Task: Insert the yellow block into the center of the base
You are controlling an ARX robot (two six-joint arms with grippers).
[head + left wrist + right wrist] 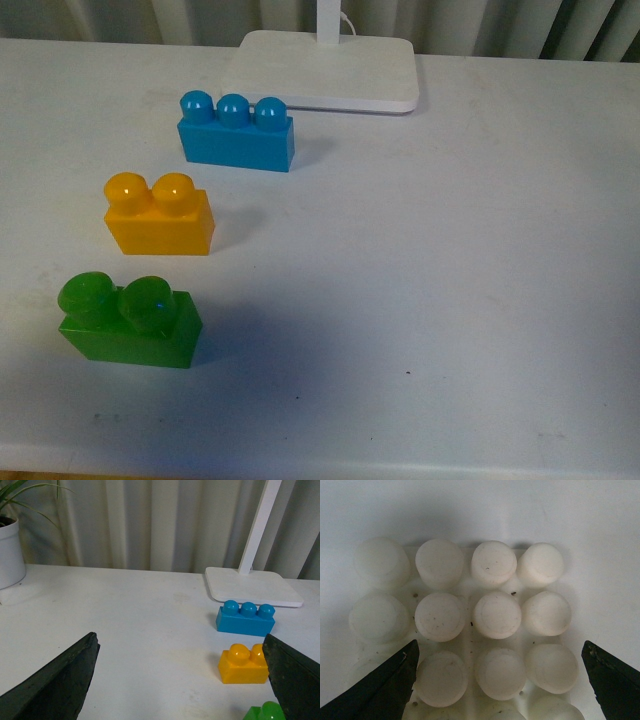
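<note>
The yellow block [160, 215] stands upright on the white table at the left, between a blue brick and a green one; neither arm shows in the front view. In the left wrist view the yellow block [244, 664] sits just inside one dark finger, and my left gripper [182, 680] is open with bare table between its fingers. My right gripper [500, 680] hangs open straight above the base [468, 630], a white plate whose round studs fill that view. The base is out of the front view.
A blue three-stud brick [237, 135] stands behind the yellow block and a green two-stud brick [128, 322] in front of it. A white lamp stand [325, 68] with a pole sits at the back. A white plant pot [10, 552] stands far off in the left wrist view.
</note>
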